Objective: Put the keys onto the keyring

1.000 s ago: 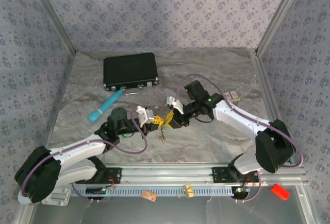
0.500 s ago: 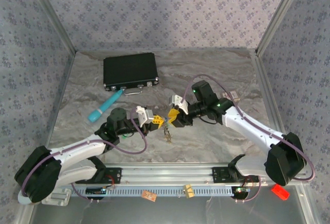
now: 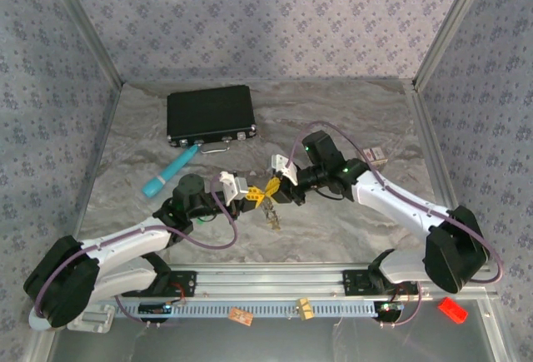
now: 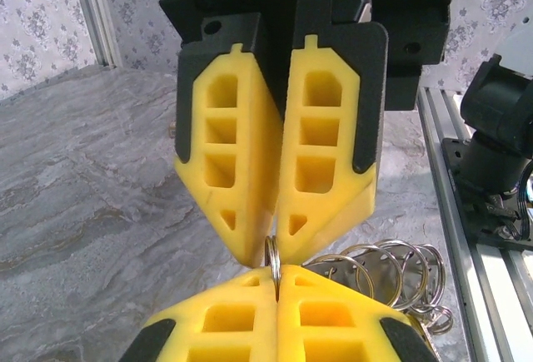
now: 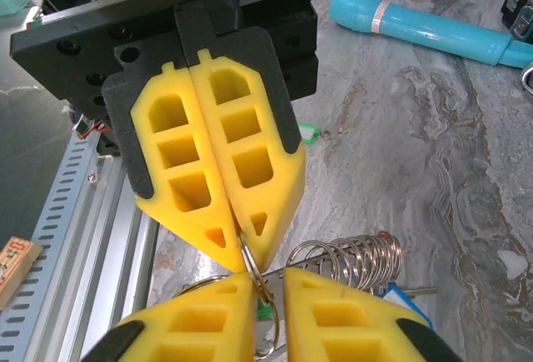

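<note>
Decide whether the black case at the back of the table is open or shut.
Shut. The black case lies flat as one closed slab, lid down on its base, nothing of its inside showing.

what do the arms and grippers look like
Both arms, left arm and right arm, have white link shells with black joints and a loose purple cable looping alongside. A small green light glows on the right arm. Left gripper and right gripper have black bodies and yellow wedge-shaped fingers with rectangular cut-outs.
</note>
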Motion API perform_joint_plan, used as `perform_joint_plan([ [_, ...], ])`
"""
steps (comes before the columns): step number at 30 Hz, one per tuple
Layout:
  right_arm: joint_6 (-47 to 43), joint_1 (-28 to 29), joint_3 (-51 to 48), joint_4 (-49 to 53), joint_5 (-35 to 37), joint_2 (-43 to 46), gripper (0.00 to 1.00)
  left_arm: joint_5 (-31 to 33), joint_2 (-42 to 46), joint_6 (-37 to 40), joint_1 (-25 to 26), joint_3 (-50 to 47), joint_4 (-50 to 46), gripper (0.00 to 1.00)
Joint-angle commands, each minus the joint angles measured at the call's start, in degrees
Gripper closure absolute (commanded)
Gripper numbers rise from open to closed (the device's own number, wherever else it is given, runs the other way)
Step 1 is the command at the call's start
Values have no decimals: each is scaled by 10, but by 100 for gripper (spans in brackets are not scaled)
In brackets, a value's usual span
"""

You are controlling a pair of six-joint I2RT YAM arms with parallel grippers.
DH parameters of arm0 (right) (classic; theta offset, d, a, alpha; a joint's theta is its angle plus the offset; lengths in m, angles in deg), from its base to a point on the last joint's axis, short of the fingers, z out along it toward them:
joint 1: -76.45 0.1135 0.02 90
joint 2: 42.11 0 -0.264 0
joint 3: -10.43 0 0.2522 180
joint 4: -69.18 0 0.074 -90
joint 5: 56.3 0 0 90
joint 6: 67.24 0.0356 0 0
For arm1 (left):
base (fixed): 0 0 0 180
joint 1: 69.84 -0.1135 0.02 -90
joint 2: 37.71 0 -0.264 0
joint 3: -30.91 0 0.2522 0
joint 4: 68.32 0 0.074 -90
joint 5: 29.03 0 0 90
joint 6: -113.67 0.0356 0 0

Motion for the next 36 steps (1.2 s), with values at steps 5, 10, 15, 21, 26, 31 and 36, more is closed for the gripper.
perform_joint_plan([
  [5,-2,6,15,5,-8,-15,100,-16,7,-7,1,7,32,100],
  [10,-29,12,32,49,28,-7,100,28,11,5,1,31,-60,85],
  [15,-79,29,70,130,93,-11,100,38,15,15,1,37,-111,80],
  [21,-112,56,113,185,140,-29,100,30,5,24,1,53,-139,83],
  [26,-136,80,142,228,182,-50,100,23,3,28,1,59,-136,84],
  [31,-144,85,152,237,193,-59,100,17,7,25,1,56,-123,85],
  [36,-135,86,150,221,165,-54,100,-1,-4,27,1,63,-123,95],
])
